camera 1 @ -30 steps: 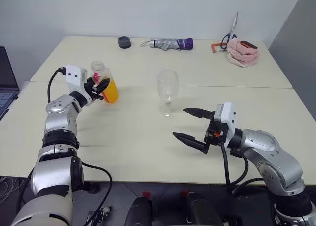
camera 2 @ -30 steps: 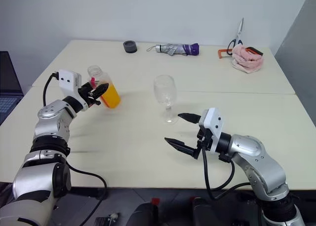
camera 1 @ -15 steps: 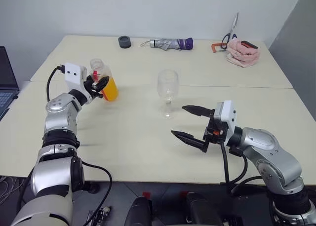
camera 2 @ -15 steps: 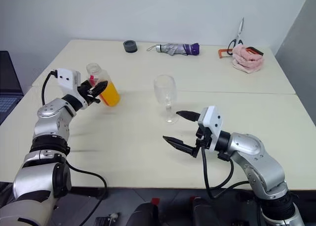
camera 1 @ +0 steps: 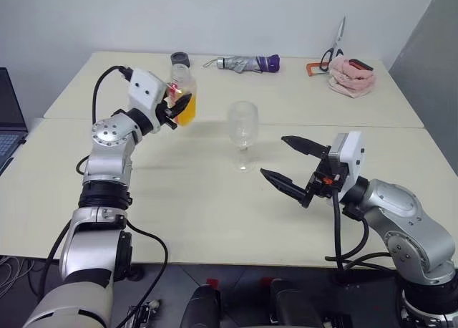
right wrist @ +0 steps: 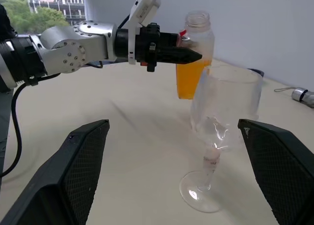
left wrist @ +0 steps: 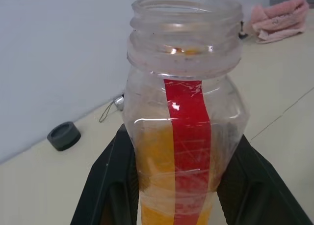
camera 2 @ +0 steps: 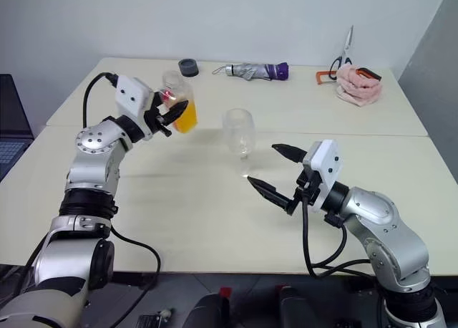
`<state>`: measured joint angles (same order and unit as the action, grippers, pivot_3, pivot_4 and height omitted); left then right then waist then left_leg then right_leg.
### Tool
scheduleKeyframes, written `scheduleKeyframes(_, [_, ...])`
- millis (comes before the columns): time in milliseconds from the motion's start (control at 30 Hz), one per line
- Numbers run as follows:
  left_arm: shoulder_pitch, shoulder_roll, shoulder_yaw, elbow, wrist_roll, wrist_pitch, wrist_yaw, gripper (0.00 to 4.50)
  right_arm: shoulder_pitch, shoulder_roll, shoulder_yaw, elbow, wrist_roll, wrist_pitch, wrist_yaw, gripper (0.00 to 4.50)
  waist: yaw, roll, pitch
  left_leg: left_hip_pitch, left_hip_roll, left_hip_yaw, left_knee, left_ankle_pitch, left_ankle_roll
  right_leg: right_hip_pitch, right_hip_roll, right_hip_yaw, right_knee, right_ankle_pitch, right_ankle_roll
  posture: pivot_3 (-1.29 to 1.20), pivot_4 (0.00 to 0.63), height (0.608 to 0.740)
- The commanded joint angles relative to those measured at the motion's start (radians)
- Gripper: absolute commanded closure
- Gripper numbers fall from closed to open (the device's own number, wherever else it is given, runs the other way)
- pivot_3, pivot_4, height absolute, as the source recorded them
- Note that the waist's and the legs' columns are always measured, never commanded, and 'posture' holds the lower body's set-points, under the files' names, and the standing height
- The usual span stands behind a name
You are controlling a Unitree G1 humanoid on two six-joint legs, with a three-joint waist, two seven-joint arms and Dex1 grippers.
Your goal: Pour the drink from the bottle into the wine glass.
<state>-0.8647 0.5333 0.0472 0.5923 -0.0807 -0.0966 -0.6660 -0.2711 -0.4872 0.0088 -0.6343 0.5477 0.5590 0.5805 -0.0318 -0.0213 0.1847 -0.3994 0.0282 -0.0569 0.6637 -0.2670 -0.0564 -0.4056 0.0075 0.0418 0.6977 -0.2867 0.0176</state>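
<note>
A: Bottle (camera 1: pixel 183 93) sits clamped between the black fingers of the left gripper (camera 1: pixel 175 106), lifted clear of the table (camera 1: pixel 179 192); its mouth is uncapped and upright; the drink (camera 1: pixel 186 112) fills only the lower half.

B: Wine glass (camera 1: pixel 242 133) stands empty on its foot, beyond the fingertips of the left gripper toward the right arm; near, but apart.

A: Right gripper (camera 1: pixel 293 167), jaws spread wide, grasps nothing; the glass stem lies just ahead of its tips, untouched.

B: Risk, as judged: an unsteadied glass on a thin stem; a knock from the bottle's shoulder would probably topple it.

A: Further risk: tilting before the mouth is over the bowl would spill drink onto the table; a smooth plastic wall might slip in the grip.
</note>
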Motion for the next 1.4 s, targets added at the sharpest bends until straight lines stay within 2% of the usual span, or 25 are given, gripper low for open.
scheduleKeyframes(33, [-0.079, -0.006, -0.024, -0.037, 0.037, -0.095, 0.011, 2.83, -0.03, 0.022, -0.005, -0.029, -0.015, -0.004, -0.053, 0.0, 0.001, 0.0, 0.0, 0.0, 0.0, 0.0, 0.0, 0.0, 0.0, 0.0, 0.0, 0.0, 0.0, 0.0, 0.0, 0.0, 0.15, 0.74])
scheduleKeyframes(367, [-0.159, -0.023, -0.161, 0.059, 0.215, -0.385, 0.04, 2.83, -0.042, 0.1, 0.041, 0.039, -0.161, -0.106, -0.138, 0.0, 0.001, 0.0, 0.0, 0.0, -0.001, 0.001, 0.0, 0.0, 0.0, 0.0, 0.0, 0.001, 0.0, 0.0, 0.0, 0.0, 0.15, 0.74])
scheduleKeyframes(767, [-0.232, -0.008, -0.224, 0.202, 0.372, -0.581, 0.154, 2.83, 0.01, 0.055, 0.027, 0.027, -0.107, -0.089, -0.036, 0.0, 0.001, 0.0, 0.0, -0.001, -0.001, 0.001, 0.0, 0.0, 0.0, -0.001, 0.0, 0.001, 0.0, 0.0, 0.0, 0.0, 0.15, 0.74])
scheduleKeyframes(1133, [-0.278, 0.031, -0.27, 0.275, 0.496, -0.697, 0.271, 2.83, 0.022, -0.039, -0.096, 0.029, -0.007, -0.068, 0.028, 0.0, 0.001, 0.0, 0.0, -0.001, -0.001, 0.001, 0.0, 0.0, 0.0, -0.001, 0.0, 0.001, 0.0, 0.0, 0.0, 0.0, 0.15, 0.74])
scheduleKeyframes(1400, [-0.299, 0.055, -0.309, 0.29, 0.578, -0.749, 0.339, 2.83, 0.004, -0.085, -0.128, 0.031, 0.022, -0.052, 0.04, 0.0, 0.001, 0.0, 0.0, 0.0, -0.001, 0.001, 0.0, 0.0, 0.0, -0.001, 0.0, 0.001, 0.0, 0.0, 0.0, 0.0, 0.15, 0.74])
